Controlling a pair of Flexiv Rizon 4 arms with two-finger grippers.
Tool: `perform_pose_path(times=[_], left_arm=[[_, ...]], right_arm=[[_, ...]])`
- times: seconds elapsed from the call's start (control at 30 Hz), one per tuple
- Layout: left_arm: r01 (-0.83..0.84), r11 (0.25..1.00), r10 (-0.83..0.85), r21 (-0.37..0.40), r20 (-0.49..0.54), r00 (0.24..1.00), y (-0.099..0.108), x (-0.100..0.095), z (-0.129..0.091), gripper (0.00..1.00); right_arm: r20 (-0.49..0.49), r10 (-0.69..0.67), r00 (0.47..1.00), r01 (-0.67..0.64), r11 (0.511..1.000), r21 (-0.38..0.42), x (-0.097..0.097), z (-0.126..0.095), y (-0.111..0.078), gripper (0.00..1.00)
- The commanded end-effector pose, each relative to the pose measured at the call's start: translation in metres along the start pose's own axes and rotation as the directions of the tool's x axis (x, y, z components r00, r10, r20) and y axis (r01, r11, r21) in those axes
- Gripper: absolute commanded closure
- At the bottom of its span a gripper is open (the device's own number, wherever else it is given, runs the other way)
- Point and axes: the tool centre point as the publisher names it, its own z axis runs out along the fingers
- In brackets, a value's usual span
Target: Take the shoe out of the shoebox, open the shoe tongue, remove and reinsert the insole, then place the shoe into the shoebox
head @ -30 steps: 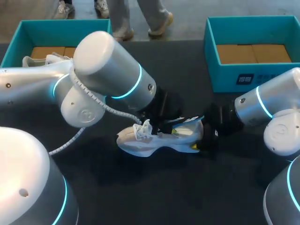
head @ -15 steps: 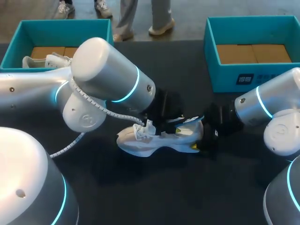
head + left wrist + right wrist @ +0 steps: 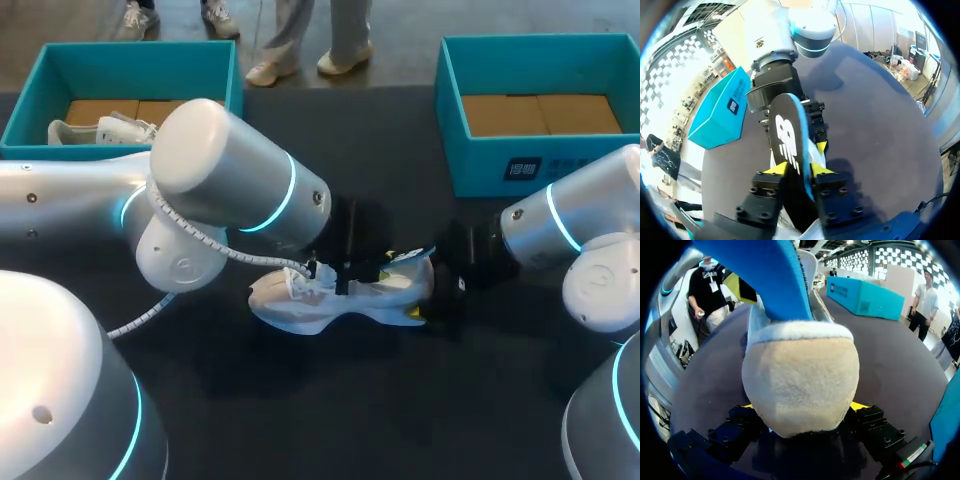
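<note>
A white shoe (image 3: 335, 300) stands on its sole on the black table (image 3: 330, 400), toe to the left. My left gripper (image 3: 345, 272) hangs over its opening. In the left wrist view, that gripper (image 3: 800, 170) is shut on the black, blue-edged insole (image 3: 787, 135), which stands up out of the shoe. My right gripper (image 3: 437, 290) is at the heel. In the right wrist view, the beige heel (image 3: 800, 385) fills the space between the right gripper's (image 3: 802, 407) fingers, both yellow tips pressing its sides. The blue insole (image 3: 770, 275) rises ahead.
A teal shoebox (image 3: 120, 60) at the back left holds another white shoe (image 3: 95, 130). A second teal shoebox (image 3: 540, 150) stands at the back right. My left arm's big elbow (image 3: 230, 175) hangs over the table's left middle.
My left arm has dropped slightly toward the shoe and its fingers have closed onto the insole. The right arm and the shoe have kept still.
</note>
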Motion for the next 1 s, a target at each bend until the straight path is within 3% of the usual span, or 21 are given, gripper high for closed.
perform_pose_path(times=[0.03,0.27,0.77,1.0], left_arm=[[-0.001,1.000,0.001,0.010,-0.009,1.000,0.003,0.000,0.001,1.00],[-0.026,0.998,0.028,0.064,-0.030,0.999,-0.004,0.000,-0.013,1.00],[-0.057,0.987,0.060,0.148,-0.019,0.998,-0.048,-0.013,-0.043,1.00],[-0.054,0.974,0.085,0.220,-0.134,0.987,-0.066,-0.015,-0.054,1.00]], right_arm=[[0.001,0.000,1.000,0.000,1.000,0.002,-0.001,0.000,-0.001,1.00],[0.001,0.000,1.000,0.000,1.000,0.002,-0.001,0.000,-0.001,1.00],[0.001,0.000,1.000,0.000,1.000,0.002,-0.001,0.000,-0.001,1.00],[0.001,0.000,1.000,0.000,1.000,0.002,-0.001,0.000,-0.001,1.00]])
